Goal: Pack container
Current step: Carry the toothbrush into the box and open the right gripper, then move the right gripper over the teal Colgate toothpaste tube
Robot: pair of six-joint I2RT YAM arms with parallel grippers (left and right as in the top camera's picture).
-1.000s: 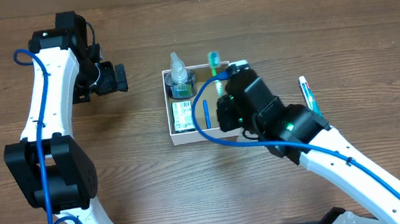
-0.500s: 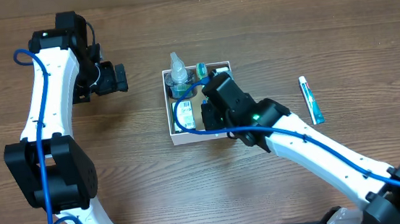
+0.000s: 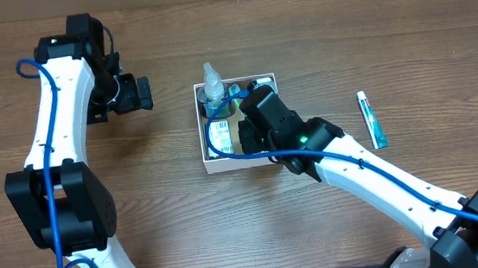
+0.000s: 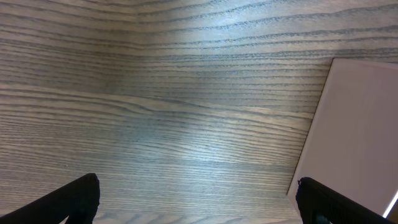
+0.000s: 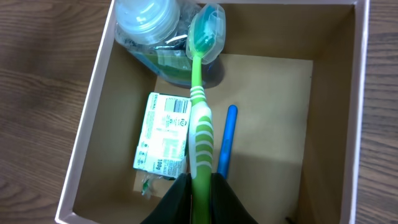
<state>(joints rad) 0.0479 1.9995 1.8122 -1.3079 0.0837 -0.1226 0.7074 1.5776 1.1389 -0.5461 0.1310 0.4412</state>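
Observation:
The container (image 3: 201,129) is a shallow white-walled box with a brown floor (image 5: 267,112) at the table's middle. Inside stand a clear bottle of blue liquid (image 3: 211,86) (image 5: 149,25) and lie a small white-green packet (image 5: 163,140) and a blue pen-like stick (image 5: 225,140). My right gripper (image 5: 200,186) is shut on a green toothbrush (image 5: 199,106) with a teal head cap, holding it over the box's inside (image 3: 251,120). My left gripper (image 4: 199,205) is open and empty over bare wood, left of the box (image 3: 136,93).
A teal-and-white toothpaste tube (image 3: 371,118) lies on the wooden table to the right of the container. The container's white wall (image 4: 354,137) shows at the right edge of the left wrist view.
My right gripper has carried the green toothbrush from the box's right rim leftward to above its inside. The left arm has not moved.

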